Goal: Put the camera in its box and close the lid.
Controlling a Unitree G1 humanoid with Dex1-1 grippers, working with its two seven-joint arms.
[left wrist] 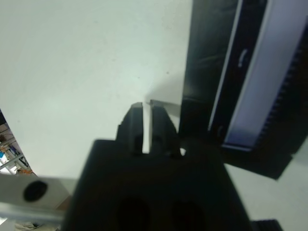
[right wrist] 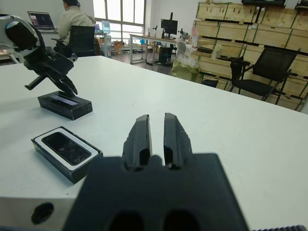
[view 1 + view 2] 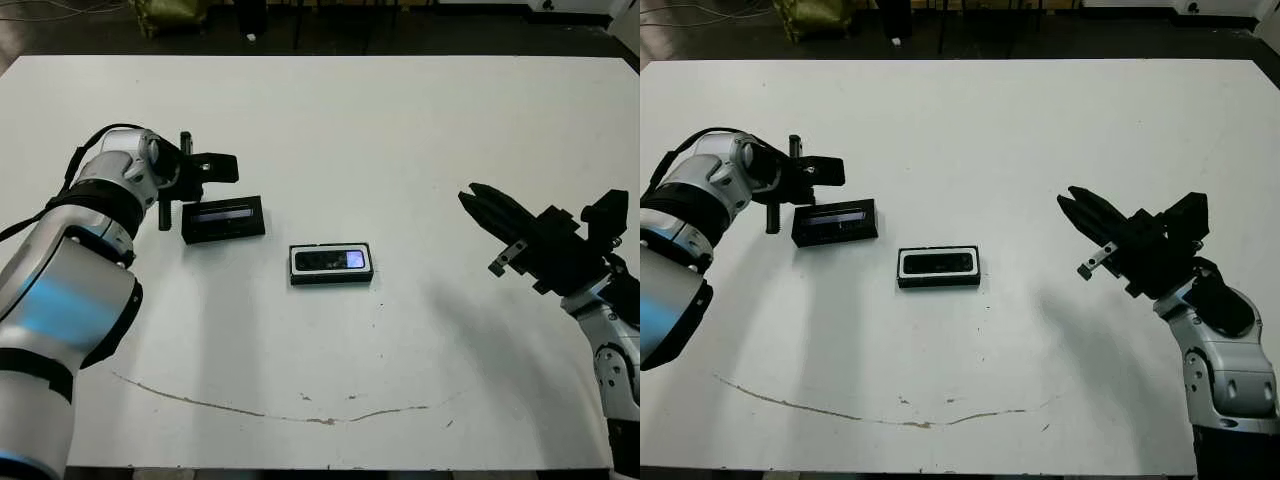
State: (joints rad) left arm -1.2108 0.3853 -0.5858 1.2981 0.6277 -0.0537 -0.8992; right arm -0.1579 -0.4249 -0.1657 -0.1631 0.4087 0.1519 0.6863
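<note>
The left gripper (image 3: 165,190) has its fingers (image 1: 138,126) drawn together with only a thin slit between them, holding nothing. It hangs just beside the lid's (image 3: 223,218) left end; whether the tips touch the lid or the tabletop (image 3: 400,130) cannot be told. The right gripper (image 3: 490,215) likewise has its fingers (image 2: 139,137) nearly together, a narrow gap between them, empty and raised off the tabletop.

The lid lies flat, pale strip up, to the left of the box (image 3: 331,264) and a little farther from the robot, the two apart. The box sits near the middle of the tabletop, open, with the camera (image 3: 333,261) lying inside its white lining, bluish patch toward the right end. The right gripper is well to the right of the box, its tips pointing leftward past the box's far side, with bare tabletop between them. Bare tabletop rings the box on all sides, and it is far from every edge.
</note>
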